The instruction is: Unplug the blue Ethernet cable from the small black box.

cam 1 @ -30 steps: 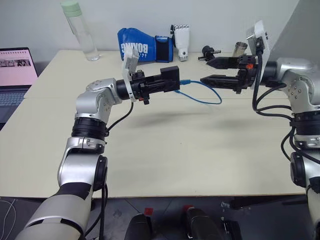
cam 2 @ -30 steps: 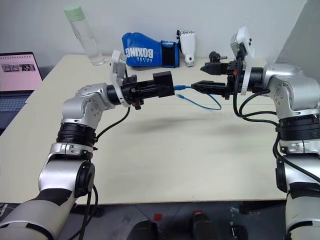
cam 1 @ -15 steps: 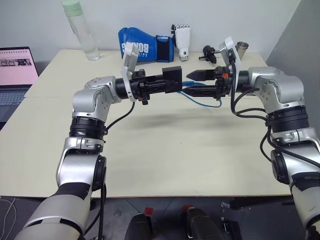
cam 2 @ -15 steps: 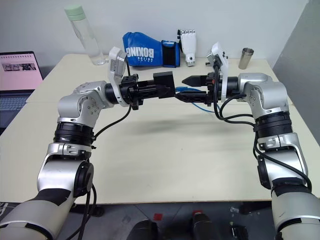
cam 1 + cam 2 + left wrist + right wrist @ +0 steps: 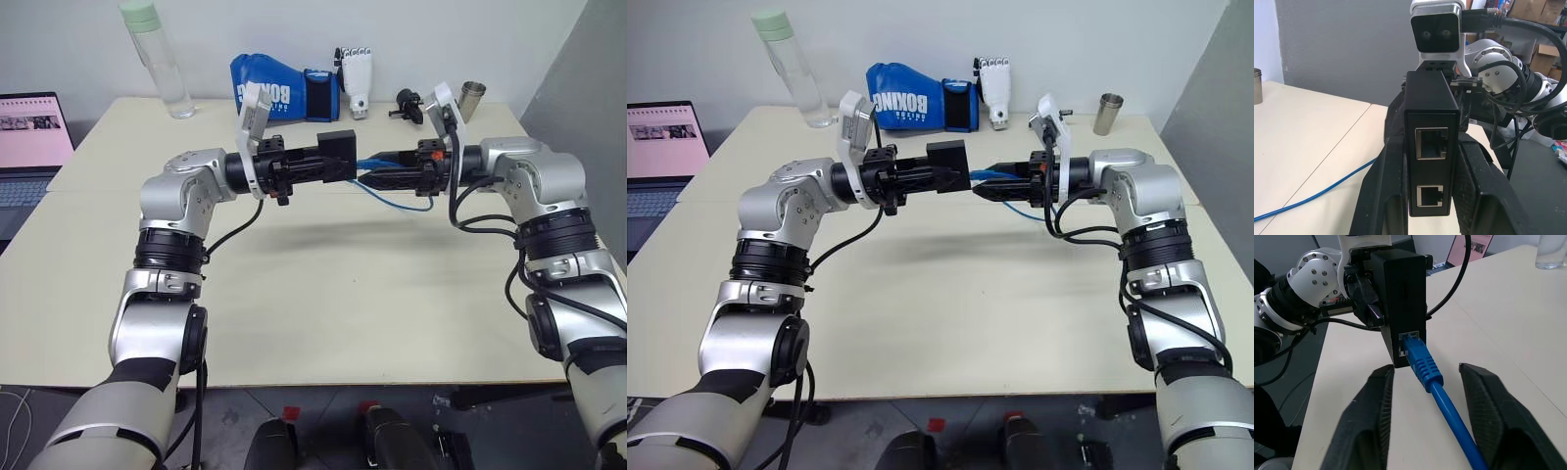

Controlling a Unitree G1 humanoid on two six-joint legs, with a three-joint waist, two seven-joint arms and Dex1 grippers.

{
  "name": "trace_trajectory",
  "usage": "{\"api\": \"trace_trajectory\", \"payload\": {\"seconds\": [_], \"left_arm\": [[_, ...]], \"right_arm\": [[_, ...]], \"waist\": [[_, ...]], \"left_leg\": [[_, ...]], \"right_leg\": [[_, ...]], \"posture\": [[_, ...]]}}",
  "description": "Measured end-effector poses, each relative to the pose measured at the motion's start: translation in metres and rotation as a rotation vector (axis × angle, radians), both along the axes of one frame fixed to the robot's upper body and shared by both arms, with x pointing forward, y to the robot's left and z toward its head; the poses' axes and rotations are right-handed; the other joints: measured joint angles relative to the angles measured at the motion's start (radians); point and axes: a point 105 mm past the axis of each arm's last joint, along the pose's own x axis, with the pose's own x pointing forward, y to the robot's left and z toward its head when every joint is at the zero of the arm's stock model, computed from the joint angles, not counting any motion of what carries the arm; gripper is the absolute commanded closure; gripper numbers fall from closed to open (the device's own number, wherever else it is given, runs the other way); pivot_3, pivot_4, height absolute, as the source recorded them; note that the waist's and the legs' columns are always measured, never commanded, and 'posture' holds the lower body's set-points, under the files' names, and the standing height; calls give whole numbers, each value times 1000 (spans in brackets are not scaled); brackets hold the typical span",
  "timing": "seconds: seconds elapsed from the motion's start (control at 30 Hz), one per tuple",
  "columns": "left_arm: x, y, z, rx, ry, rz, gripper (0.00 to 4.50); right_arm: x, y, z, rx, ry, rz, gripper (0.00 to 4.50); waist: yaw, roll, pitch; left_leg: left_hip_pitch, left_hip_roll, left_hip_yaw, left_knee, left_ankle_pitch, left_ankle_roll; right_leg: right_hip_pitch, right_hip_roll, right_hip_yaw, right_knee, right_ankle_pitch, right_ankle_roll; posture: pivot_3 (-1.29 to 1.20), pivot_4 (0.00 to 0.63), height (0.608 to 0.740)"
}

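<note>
Small black box (image 5: 1403, 298) clamped in left gripper (image 5: 315, 164), raised above table (image 5: 323, 294). Blue Ethernet cable (image 5: 1437, 396) plugged into its side, running between fingers of right gripper (image 5: 1427, 396), apart and not yet touching. Best closed on ribbed boot near plug, then drawn straight out along port axis.

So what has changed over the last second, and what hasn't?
The right gripper swung in from the right toward the small black box and narrowed its fingers around the blue Ethernet cable just behind the plug; they straddle it without touching. The left gripper stays shut on the box, held above the table, the cable still plugged in.
</note>
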Motion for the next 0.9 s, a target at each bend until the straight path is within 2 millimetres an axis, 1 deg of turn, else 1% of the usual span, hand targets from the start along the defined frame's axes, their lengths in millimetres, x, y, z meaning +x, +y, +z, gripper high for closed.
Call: {"api": "trace_trajectory", "payload": {"seconds": [0.03, 0.2, 0.23, 0.3, 0.37, 0.4, 0.47, 0.53, 0.9], "left_arm": [[0, 0, 0, 0, 0, -4, 3713], [-1, 1, -1, 3, 0, -7, 3713], [-1, 1, -1, 4, -1, -9, 3713], [-2, 0, -2, 7, -2, -12, 3713], [-3, -1, -2, 12, -4, -18, 3713], [-4, -2, -2, 14, -7, -20, 3713], [-4, -2, -1, 18, -13, -23, 3713], [-5, -3, -1, 19, -16, -25, 3713], [-7, -5, -3, 29, -1, -49, 3713]], "right_arm": [[0, 0, 0, 0, 2, 2, 3414], [-4, 1, 1, 6, 41, 33, 4364], [-5, 1, 0, 6, 50, 38, 4454], [-6, 1, -1, 7, 72, 44, 4454], [-7, -1, -1, 4, 85, 50, 3805], [-8, -1, -1, 2, 84, 51, 3719], [-10, -2, 1, -3, 79, 58, 3204], [-12, -2, 3, -7, 77, 68, 2810], [-16, -2, 4, -5, 113, 83, 2810]], "waist": [[0, 0, 0], [0, 0, 0], [0, 0, 0], [0, 0, 0], [0, 0, 0], [0, 0, 0], [0, 0, 0], [0, 0, 0], [0, 0, 0]], "left_leg": [[0, 0, 0, 0, 0, 0], [0, 0, 0, 0, 0, 0], [0, 0, 0, 0, 0, 0], [0, 0, 0, 0, 0, 0], [0, 0, 0, 0, 0, 0], [0, 0, 0, 0, 0, 0], [0, 0, 0, 0, 0, 0], [0, 0, 0, 0, 0, 0], [0, 0, 0, 0, 0, 0]], "right_leg": [[0, 0, 0, 0, 0, 0], [0, 0, 0, 0, 0, 0], [0, 0, 0, 0, 0, 0], [0, 0, 0, 0, 0, 0], [0, 0, 0, 0, 0, 0], [0, 0, 0, 0, 0, 0], [0, 0, 0, 0, 0, 0], [0, 0, 0, 0, 0, 0], [0, 0, 0, 0, 0, 0]], "posture": [[0, 150, 740], [0, 150, 740], [0, 150, 740], [0, 150, 740], [0, 150, 740], [0, 150, 740], [0, 150, 740], [0, 150, 740], [0, 150, 740]]}}
